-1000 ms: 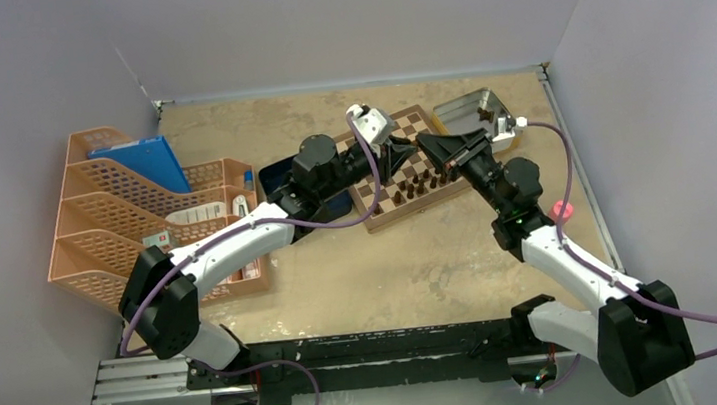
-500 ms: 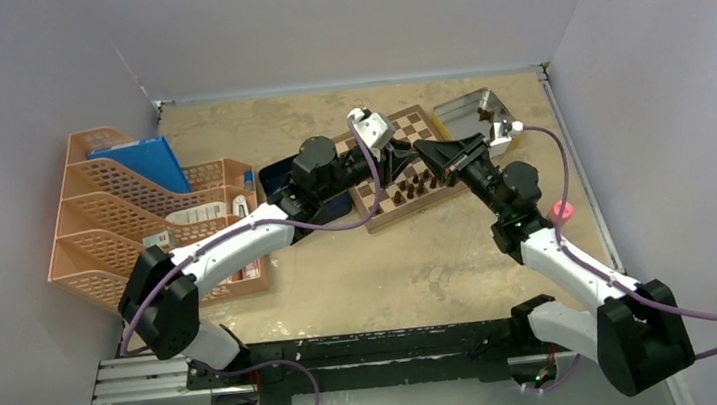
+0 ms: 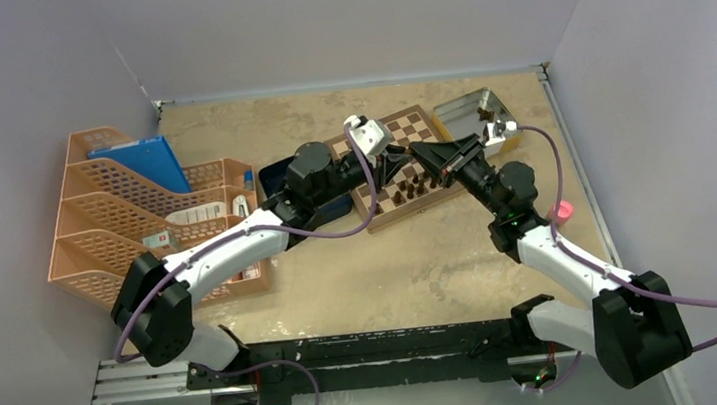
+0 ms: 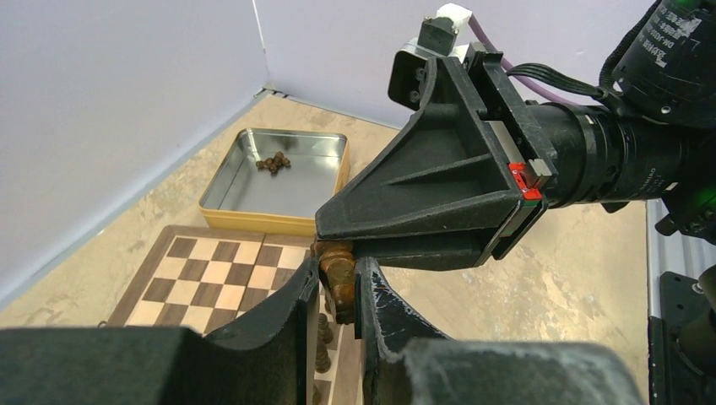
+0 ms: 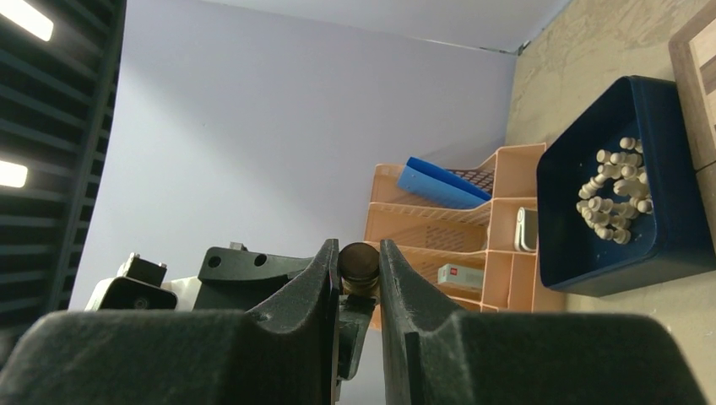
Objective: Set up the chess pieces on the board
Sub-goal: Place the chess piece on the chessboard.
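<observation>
The dark chess piece (image 4: 338, 278) is being pinched by the left jaws and the right jaws together, both narrowly closed on it, tip to tip above the middle of the board (image 3: 414, 124). Seemingly a handover is being made: one grip is best being loosened only once the other is being held firm.

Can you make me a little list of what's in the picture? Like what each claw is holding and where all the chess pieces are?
left claw: shut on a dark chess piece, above the board
right claw: shut on what looks like the same piece, from the other side
on the board: standing dark pieces in the near rows
silver tin: a few loose dark pieces inside
blue tray: a pile of cream pieces
</observation>
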Robot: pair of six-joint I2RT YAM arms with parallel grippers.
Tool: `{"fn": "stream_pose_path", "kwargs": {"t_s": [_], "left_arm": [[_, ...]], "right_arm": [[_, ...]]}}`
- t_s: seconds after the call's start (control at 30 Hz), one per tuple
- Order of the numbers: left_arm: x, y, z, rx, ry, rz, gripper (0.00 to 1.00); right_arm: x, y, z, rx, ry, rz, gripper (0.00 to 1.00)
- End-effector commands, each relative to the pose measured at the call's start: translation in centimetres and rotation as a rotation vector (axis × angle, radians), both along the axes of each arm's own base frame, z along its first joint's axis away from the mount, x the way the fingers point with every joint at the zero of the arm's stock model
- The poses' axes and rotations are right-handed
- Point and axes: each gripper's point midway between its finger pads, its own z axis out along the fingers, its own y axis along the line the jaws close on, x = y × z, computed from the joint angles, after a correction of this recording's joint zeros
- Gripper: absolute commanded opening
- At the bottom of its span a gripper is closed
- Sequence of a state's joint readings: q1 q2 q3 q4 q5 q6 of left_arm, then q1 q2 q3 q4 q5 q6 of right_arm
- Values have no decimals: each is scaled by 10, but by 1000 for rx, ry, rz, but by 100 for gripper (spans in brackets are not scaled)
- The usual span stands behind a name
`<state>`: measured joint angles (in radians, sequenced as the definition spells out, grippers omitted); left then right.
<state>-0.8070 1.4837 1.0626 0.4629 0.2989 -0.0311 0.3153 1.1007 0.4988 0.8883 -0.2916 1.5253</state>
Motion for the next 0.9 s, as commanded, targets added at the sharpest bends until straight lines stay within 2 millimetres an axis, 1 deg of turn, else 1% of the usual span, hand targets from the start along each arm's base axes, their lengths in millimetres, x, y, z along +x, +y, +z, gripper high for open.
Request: {"fn": "stream_pose_path", "kwargs": {"t_s": [0.0,0.07,0.1,0.2,0.27,0.37,0.5,0.57,0.6,0.67,0.77,0.87], "left_arm": [[-9,5,32,-56,-84,-17,11],[-10,6,31,-56,-84,-17,2],[-11,6,32,-57,-84,-21,0],[-13,7,33,-61,-73,-26,0],[-13,9,32,-53,-44,-9,0],[-11,15,27,-16,33,29,0],[-16,25,6,73,189,65,0],[-19,34,-7,123,280,101,0],[-21,39,-15,159,331,119,0],[-26,47,-27,213,415,155,0],[-28,59,-40,284,513,212,0],[-29,64,-52,353,607,233,0]], "right_arm": [[-5,0,22,39,-75,12,15],[-5,1,21,38,-72,15,15],[-4,1,20,38,-73,15,15],[-5,3,17,9,-87,21,18],[-5,6,9,-35,-89,36,24],[-6,8,-5,-122,-95,41,36],[-4,6,-25,-252,-108,28,47],[-4,5,-33,-320,-126,26,57],[-4,3,-40,-358,-113,20,61],[-3,-1,-48,-427,-121,-1,68],[-1,-11,-50,-514,-155,-54,76],[1,-23,-40,-571,-197,-126,84]]}}
